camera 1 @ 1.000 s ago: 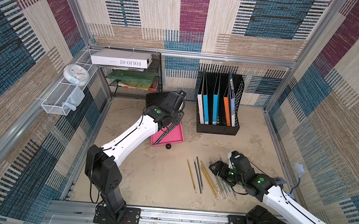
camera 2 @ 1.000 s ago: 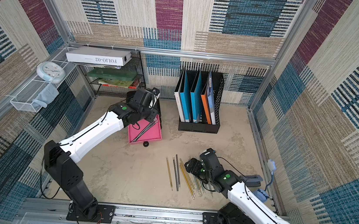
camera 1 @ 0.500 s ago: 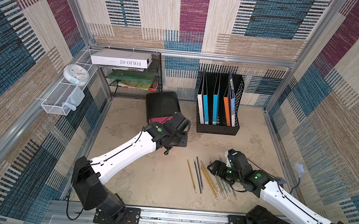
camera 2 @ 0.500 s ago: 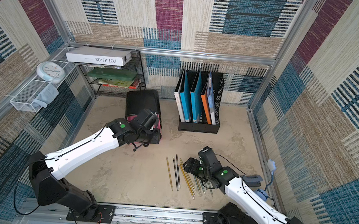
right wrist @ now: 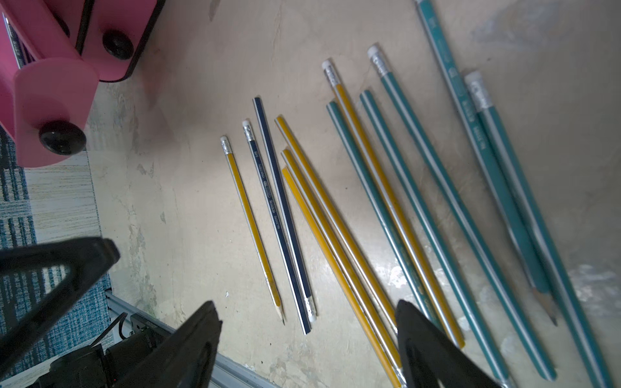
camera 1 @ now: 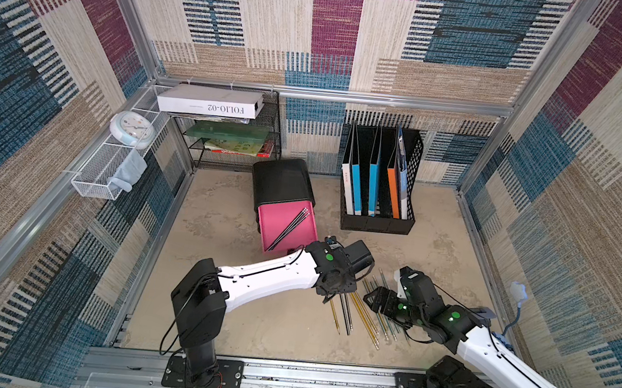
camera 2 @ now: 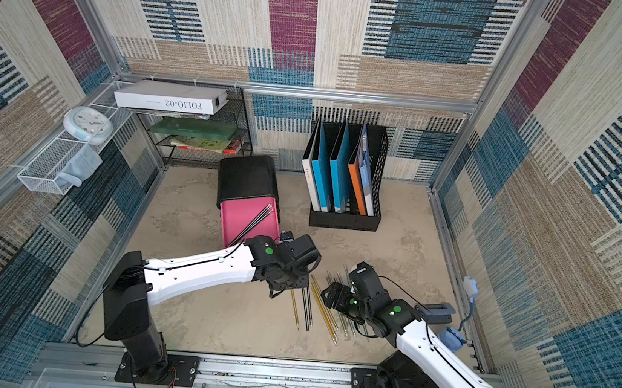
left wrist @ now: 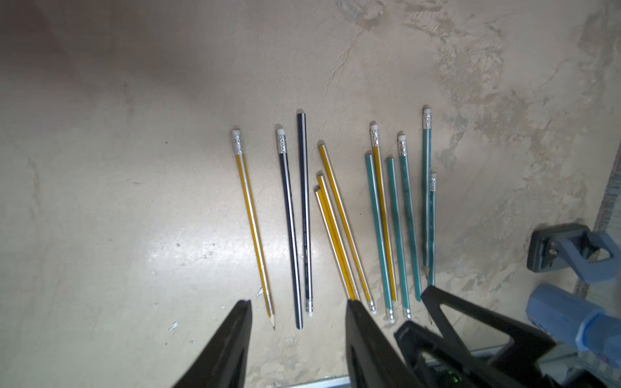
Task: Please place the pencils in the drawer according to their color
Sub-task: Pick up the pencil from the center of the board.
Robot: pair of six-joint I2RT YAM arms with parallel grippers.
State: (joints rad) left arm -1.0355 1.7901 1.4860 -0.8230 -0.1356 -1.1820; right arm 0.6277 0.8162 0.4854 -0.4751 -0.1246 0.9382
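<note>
The drawer (camera 1: 283, 180) is a black chest with its top pink tray (camera 1: 275, 218) pulled out; black pencils (camera 1: 292, 225) lie slantwise in the tray. More pencils (camera 1: 363, 314) lie in a row on the table: a lone yellow one (left wrist: 253, 221), two dark ones (left wrist: 295, 228), three yellow (left wrist: 339, 235) and several teal (left wrist: 403, 218). My left gripper (left wrist: 299, 304) hangs open and empty over the far ends of the lone yellow and dark pencils. Right beside it, my right gripper (right wrist: 306, 305) is open wide and empty above the same row.
A black file holder (camera 1: 380, 178) with folders stands at the back right. At the back left a wire shelf (camera 1: 229, 135) carries books and a white box. A clock (camera 1: 131, 129) sits on the left wall basket. A blue clamp (left wrist: 571, 255) lies by the right wall.
My left arm has swung from the open drawer forward and right to the pencil row, leaving black pencils in the pink tray. The right gripper has barely shifted.
</note>
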